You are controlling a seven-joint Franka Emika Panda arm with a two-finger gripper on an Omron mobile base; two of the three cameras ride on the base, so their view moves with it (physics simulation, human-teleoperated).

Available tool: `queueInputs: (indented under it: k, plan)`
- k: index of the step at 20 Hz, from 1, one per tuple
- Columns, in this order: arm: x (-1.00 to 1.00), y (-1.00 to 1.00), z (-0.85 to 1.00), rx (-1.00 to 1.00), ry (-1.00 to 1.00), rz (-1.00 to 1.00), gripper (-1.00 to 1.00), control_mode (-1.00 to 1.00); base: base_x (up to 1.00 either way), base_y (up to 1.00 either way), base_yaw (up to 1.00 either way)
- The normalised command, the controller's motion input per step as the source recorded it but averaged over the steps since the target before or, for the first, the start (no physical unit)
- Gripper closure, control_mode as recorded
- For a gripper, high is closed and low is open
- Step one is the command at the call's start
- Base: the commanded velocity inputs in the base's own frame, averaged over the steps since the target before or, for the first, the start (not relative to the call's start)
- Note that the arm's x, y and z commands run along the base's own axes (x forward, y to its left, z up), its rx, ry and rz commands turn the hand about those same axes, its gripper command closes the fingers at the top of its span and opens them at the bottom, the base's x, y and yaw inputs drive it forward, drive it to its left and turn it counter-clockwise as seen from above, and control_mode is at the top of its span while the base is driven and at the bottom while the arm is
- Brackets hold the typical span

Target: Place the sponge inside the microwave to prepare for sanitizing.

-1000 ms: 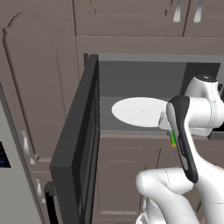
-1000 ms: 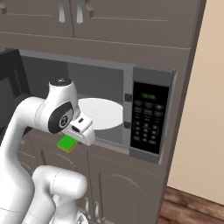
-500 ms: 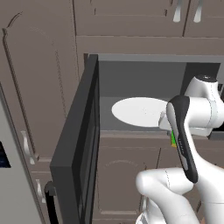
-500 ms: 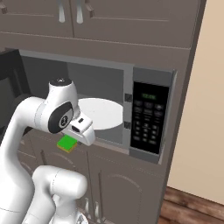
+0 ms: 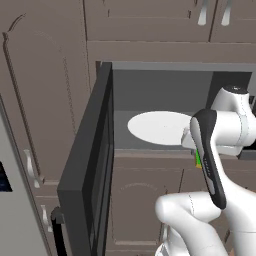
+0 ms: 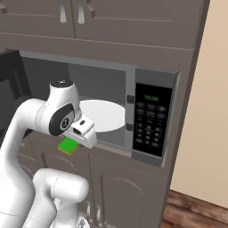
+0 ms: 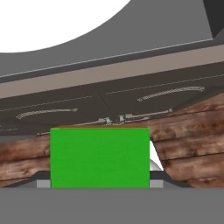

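Before the open microwave [image 6: 151, 120], end effector [image 7: 99, 183] holding sponge [image 7: 99, 157], no legible writing

We are in a rendered home kitchen: a built-in microwave [image 6: 133, 116] among brown cabinets [image 6: 124, 26], with plank flooring [image 6: 196, 213] at five o'clock.

No readable text, brand, number or sign anywhere: only a faint green display [image 6: 151, 97] on the microwave [image 6: 153, 118] control panel, its characters too small and blurred to make out, above rows of buttons [image 6: 147, 128] with markings likewise too small to read.
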Motion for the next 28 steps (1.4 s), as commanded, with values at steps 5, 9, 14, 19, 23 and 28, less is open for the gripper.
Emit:
queueInputs:
  k: [5, 9, 14, 19, 23, 28]
  plan:
    - [0.0, 0.0, 0.0, 0.0, 0.0, 0.0, 1.0, -1.0, 0.0, 0.0, 0.0]
    - [0.0, 0.0, 0.0, 0.0, 0.0, 0.0, 1.0, -1.0, 0.0, 0.0, 0.0]
    - [-0.11, 0.0, 0.0, 0.0, -0.06, 0.0, 1.0, -1.0, 0.0, 0.0, 0.0]
    - [-0.13, 0.12, 0.07, 0.0, -0.41, 0.0, 1.0, -1.0, 0.0, 0.0, 0.0]
    - [0.05, 0.32, 0.13, 0.0, -0.49, 0.0, 1.0, -1.0, 0.0, 0.0, 0.0]
    - [0.33, 0.24, 0.22, 0.0, -0.28, 0.0, 1.0, -1.0, 0.0, 0.0, 0.0]
